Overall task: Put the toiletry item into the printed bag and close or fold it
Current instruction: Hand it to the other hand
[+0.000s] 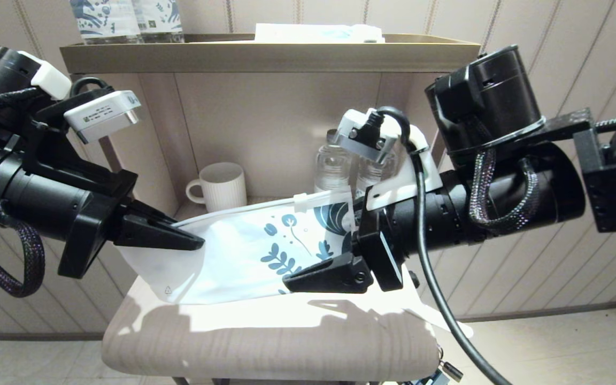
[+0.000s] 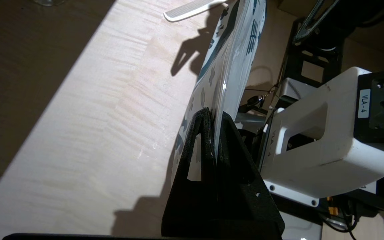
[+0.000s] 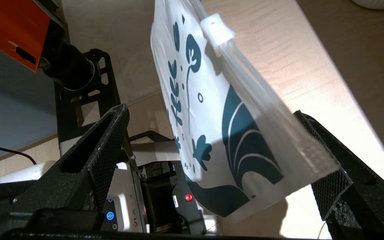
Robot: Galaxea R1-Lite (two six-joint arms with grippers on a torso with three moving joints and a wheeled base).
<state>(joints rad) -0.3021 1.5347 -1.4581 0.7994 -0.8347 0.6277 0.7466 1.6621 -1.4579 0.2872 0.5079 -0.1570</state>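
- Nearest you, at the left of the head view, your left gripper (image 1: 193, 243) has its jaws pressed together on the plain end of the printed bag (image 1: 233, 251), which hangs in the air over the pale tabletop (image 1: 265, 342).
- Only the left wrist view shows that pinch edge-on: the thin film runs up from between the two black fingers (image 2: 202, 140).
- That same view also shows the toiletry item (image 2: 192, 8), a white stick lying flat on the table at the upper middle of the frame, outside the bag.
- At centre right, your right gripper (image 1: 300, 280) sits at the bag's leaf-printed end.
- The right wrist view shows its jaws spread wide, one each side of the bag (image 3: 218, 126), neither pressing it; the slider clip (image 3: 217, 30) rides the top strip.
- On the shelf behind: a white ribbed mug (image 1: 220, 187), then clear bottles (image 1: 335, 166).
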